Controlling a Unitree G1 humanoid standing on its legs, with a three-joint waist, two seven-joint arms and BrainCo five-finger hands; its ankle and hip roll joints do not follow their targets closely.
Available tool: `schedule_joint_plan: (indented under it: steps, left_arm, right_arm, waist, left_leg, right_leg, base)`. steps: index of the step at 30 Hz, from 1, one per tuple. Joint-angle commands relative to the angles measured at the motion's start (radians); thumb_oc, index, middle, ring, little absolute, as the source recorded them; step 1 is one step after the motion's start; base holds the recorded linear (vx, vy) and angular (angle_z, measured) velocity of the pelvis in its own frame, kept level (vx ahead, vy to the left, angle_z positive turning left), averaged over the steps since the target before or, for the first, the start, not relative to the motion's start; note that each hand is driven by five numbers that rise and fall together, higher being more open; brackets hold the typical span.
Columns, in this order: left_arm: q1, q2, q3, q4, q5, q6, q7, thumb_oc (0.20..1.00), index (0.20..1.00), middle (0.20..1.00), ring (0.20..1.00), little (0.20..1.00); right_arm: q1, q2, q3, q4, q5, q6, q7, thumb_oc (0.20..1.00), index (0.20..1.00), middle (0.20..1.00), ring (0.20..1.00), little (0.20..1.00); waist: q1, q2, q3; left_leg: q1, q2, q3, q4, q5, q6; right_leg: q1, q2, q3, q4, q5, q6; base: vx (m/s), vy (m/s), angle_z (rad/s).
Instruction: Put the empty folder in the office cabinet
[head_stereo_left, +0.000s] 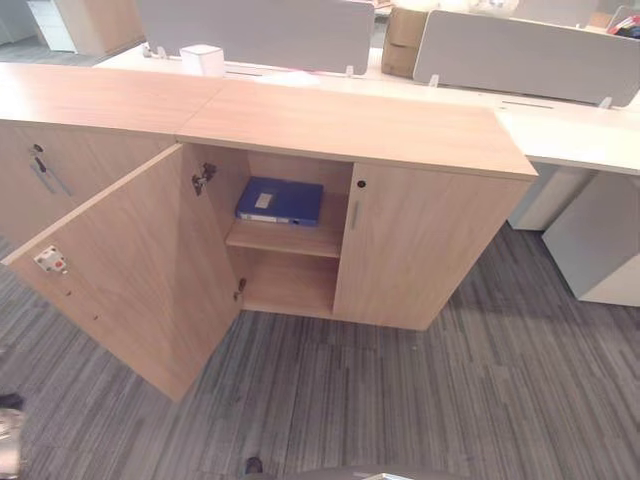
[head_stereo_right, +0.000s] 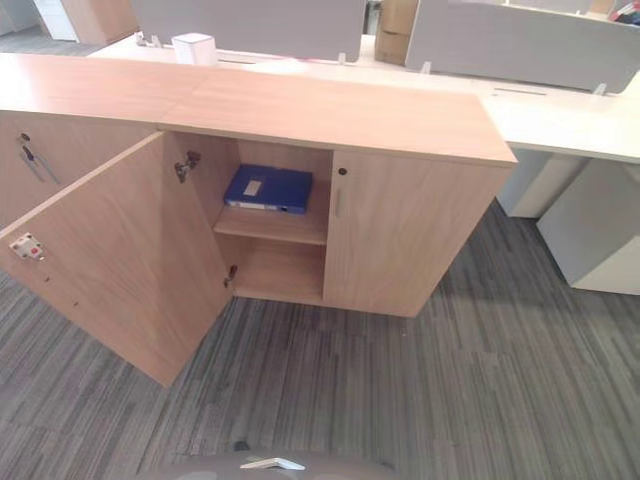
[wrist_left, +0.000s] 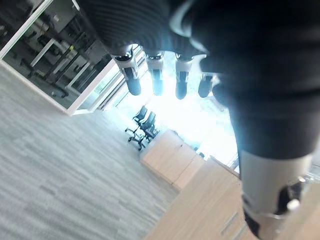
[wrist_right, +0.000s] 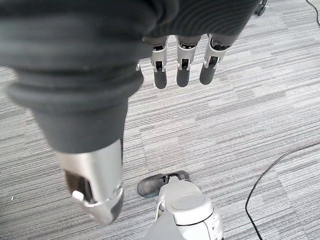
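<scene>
The blue folder (head_stereo_left: 279, 201) lies flat on the upper shelf (head_stereo_left: 285, 238) inside the cabinet (head_stereo_left: 420, 240), whose left door (head_stereo_left: 130, 265) stands wide open while the right door (head_stereo_right: 400, 235) is closed; I judge the placing step done. My left hand (wrist_left: 165, 75) is held nearly level, with fingers straight and relaxed, holding nothing, above grey carpet (wrist_left: 60, 165), and my right hand (wrist_right: 182, 60) hangs, slack and empty, over the floor. What remains, if anything, is closing the left door: that calls for bringing a hand to its outer edge and swinging it round towards the cabinet front without clipping the folder.
</scene>
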Motion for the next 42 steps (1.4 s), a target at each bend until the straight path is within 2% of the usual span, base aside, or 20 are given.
schedule_joint_plan:
  steps: [1,2,3,8,12,19,27,29,34,39,42]
  left_arm:
    - [-0.020,0.135,0.100,0.090,0.019,-0.022,0.039,1.000,1.000,1.000,1.000,1.000]
    - [-0.022,0.140,0.098,0.095,0.017,-0.025,0.038,1.000,1.000,1.000,1.000,1.000]
    - [-0.027,0.196,0.108,0.095,0.030,-0.014,0.034,1.000,1.000,1.000,1.000,1.000]
    - [-0.059,0.230,0.100,0.040,0.059,-0.002,0.033,1.000,1.000,1.000,1.000,1.000]
    - [-0.119,0.218,0.049,0.020,0.061,-0.005,0.037,1.000,1.000,1.000,1.000,1.000]
    - [-0.269,0.177,-0.100,0.036,0.030,-0.024,0.009,1.000,1.000,1.000,1.000,1.000]
    - [-0.325,0.167,-0.152,0.067,0.017,-0.030,0.000,1.000,1.000,1.000,1.000,1.000]
    - [-0.400,0.131,-0.224,0.084,-0.018,-0.043,-0.016,1.000,1.000,1.000,1.000,1.000]
    - [-0.418,0.098,-0.236,0.070,-0.049,-0.052,-0.025,1.000,1.000,1.000,1.000,1.000]
    - [-0.424,0.132,-0.209,0.166,-0.098,-0.060,-0.015,1.000,1.000,1.000,1.000,1.000]
    - [-0.365,0.185,-0.152,0.240,-0.107,-0.053,-0.021,1.000,1.000,1.000,1.000,1.000]
  right_arm:
    - [-0.031,-0.028,0.030,0.039,0.036,0.001,0.004,1.000,1.000,1.000,1.000,1.000]
    - [-0.031,-0.025,0.030,0.039,0.036,0.001,0.004,1.000,1.000,1.000,1.000,1.000]
    - [-0.022,-0.030,0.028,0.042,0.043,0.001,0.004,1.000,1.000,1.000,1.000,1.000]
    - [-0.009,-0.023,0.038,0.051,0.038,0.006,0.014,1.000,1.000,1.000,1.000,1.000]
    - [-0.005,-0.021,0.045,0.051,0.040,0.006,0.018,1.000,1.000,1.000,1.000,1.000]
    - [0.027,-0.034,0.046,0.034,0.063,-0.012,0.019,1.000,1.000,1.000,1.000,1.000]
    - [0.042,-0.032,0.043,0.026,0.080,-0.020,0.023,1.000,1.000,1.000,1.000,1.000]
    - [0.062,-0.021,0.044,0.013,0.111,-0.035,0.025,1.000,1.000,1.000,1.000,1.000]
    - [0.069,-0.007,0.048,0.004,0.119,-0.042,0.026,1.000,1.000,1.000,1.000,1.000]
    - [0.065,-0.005,0.051,-0.006,0.133,-0.046,0.026,1.000,1.000,1.000,1.000,1.000]
    - [0.071,0.001,0.044,-0.004,0.140,-0.042,0.036,1.000,1.000,1.000,1.000,1.000]
  waist:
    - [-0.010,0.039,0.004]
    - [-0.011,0.037,0.003]
    - [-0.014,0.033,0.000]
    - [-0.030,0.019,-0.002]
    - [-0.041,0.013,-0.003]
    - [-0.083,0.000,-0.010]
    - [-0.093,-0.003,-0.009]
    - [-0.108,-0.012,-0.007]
    - [-0.114,-0.018,-0.010]
    - [-0.118,-0.015,-0.012]
    - [-0.108,-0.008,-0.011]
  left_leg:
    - [0.010,-0.119,0.013,0.000,-0.145,0.146]
    - [0.010,-0.119,0.012,0.000,-0.145,0.146]
    - [0.010,-0.118,0.017,0.000,-0.148,0.146]
    - [0.008,-0.116,0.029,0.000,-0.149,0.145]
    - [0.008,-0.111,0.042,0.000,-0.149,0.144]
    - [0.026,-0.108,0.071,0.000,-0.160,0.145]
    - [0.032,-0.105,0.082,0.000,-0.162,0.144]
    - [0.040,-0.099,0.097,0.000,-0.164,0.141]
    - [0.049,-0.097,0.106,0.000,-0.169,0.140]
    - [0.061,-0.092,0.114,0.000,-0.173,0.138]
    - [0.067,-0.092,0.116,0.000,-0.174,0.136]
  right_leg:
    - [-0.084,0.009,0.004,0.047,0.027,0.015]
    - [-0.083,0.009,0.003,0.046,0.028,0.015]
    - [-0.082,0.006,-0.001,0.041,0.035,0.019]
    - [-0.085,0.002,-0.006,0.031,0.051,0.025]
    - [-0.093,0.002,0.006,0.028,0.056,0.026]
    - [-0.105,0.007,0.043,0.027,0.061,0.026]
    - [-0.107,0.008,0.052,0.023,0.065,0.028]
    - [-0.112,0.015,0.067,0.017,0.067,0.027]
    - [-0.108,0.018,0.076,0.013,0.067,0.027]
    - [-0.106,0.022,0.083,0.012,0.065,0.026]
    - [-0.102,0.022,0.081,0.011,0.062,0.026]
  base:
    - [0.00,0.000,0.00]
    - [0.00,0.000,0.00]
    - [0.00,0.000,0.00]
    - [0.00,0.000,0.00]
    - [0.00,-0.002,-0.02]
    - [0.01,-0.004,-0.13]
    - [0.01,-0.005,-0.12]
    - [0.03,-0.040,-0.05]
    - [0.03,-0.022,-0.11]
    - [0.03,-0.027,-0.12]
    - [0.05,-0.023,-0.13]
